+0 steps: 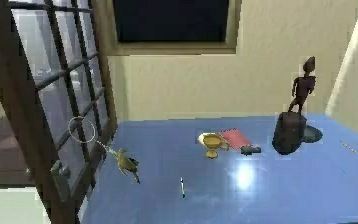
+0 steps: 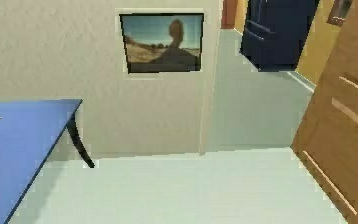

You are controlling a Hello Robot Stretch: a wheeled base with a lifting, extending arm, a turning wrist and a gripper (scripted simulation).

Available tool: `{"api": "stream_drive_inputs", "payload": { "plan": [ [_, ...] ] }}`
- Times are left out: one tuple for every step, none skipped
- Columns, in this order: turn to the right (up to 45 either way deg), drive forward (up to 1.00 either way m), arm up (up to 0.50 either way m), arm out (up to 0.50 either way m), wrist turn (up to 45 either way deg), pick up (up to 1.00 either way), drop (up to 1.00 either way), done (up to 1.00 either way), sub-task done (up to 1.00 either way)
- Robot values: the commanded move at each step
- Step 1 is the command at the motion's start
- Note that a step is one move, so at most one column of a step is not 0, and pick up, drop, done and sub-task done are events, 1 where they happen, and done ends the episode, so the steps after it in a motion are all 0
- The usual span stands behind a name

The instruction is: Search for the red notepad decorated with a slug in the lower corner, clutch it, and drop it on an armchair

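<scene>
A blue table [image 1: 287, 190] stretches ahead of me, below a dark window [image 1: 172, 20]. Toward its far edge lies a flat red rectangle that I take for the red notepad [image 1: 234, 134]; any slug on its corner is too small to make out. A small gold cup [image 1: 213, 143] stands close against it on the forward view's left, a small dark object [image 1: 250, 149] sits just beside it on the right, and a dark statue [image 1: 299, 95] stands farther right. I judge the notepad light, thin and slightly bendy, lying flush, so I would take it by the edge away from the cup. The arm side view adds the table's corner [image 2: 27, 140], a framed picture [image 2: 162, 42] and a wooden door [image 2: 337, 120]. I cannot tell the state of my fingers.
</scene>
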Motion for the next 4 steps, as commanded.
{"api": "stream_drive_inputs", "payload": {
  "plan": [
    [-45.0, 0.00, 0.00, 0.00, 0.0, 0.00, 0.00, 0.00, 0.00],
    [-24.0, 0.00, 0.00, 0.00, 0.0, 0.00, 0.00, 0.00, 0.00],
    [45.0, 0.00, 0.00, 0.00, 0.0, 0.00, 0.00, 0.00, 0.00],
    [45.0, 0.00, 0.00, 0.00, 0.0, 0.00, 0.00, 0.00, 0.00]
  ]
}}
